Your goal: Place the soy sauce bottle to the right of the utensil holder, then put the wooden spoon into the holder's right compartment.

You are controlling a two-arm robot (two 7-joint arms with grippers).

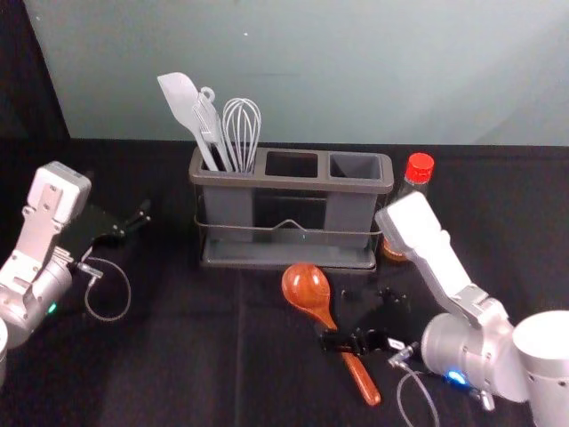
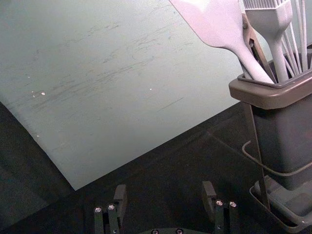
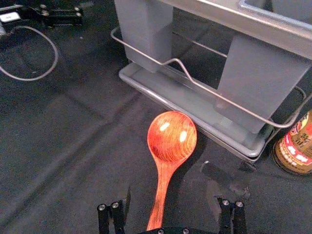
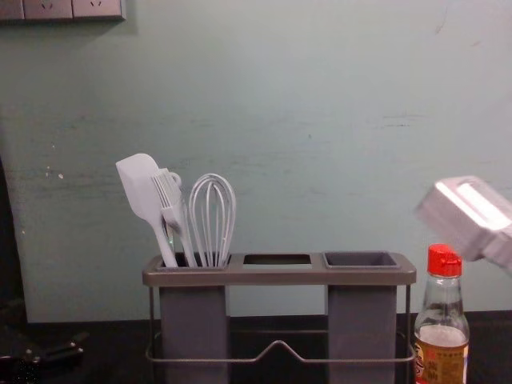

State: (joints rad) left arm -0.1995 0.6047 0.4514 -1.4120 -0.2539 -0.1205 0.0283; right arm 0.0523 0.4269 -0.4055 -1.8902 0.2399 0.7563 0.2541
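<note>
My right gripper (image 1: 357,318) is low over the handle of the wooden spoon (image 1: 307,289), which lies on the black table in front of the utensil holder (image 1: 293,262). In the right wrist view the right gripper (image 3: 169,204) stands open, and the handle of the spoon (image 3: 171,136) runs between its fingers without being gripped. Just right of the holder, the soy sauce bottle (image 4: 442,320) stands upright, partly behind the right arm in the head view. The holder's right compartment (image 4: 360,260) is empty. Left of the holder, my left gripper (image 1: 127,224) is open in its wrist view (image 2: 165,201).
A white spatula (image 1: 180,100), a brush and a whisk (image 1: 242,129) stand in the holder's left compartment. A thin wire rail (image 4: 278,344) crosses the holder's front. Behind the table rises a pale green wall.
</note>
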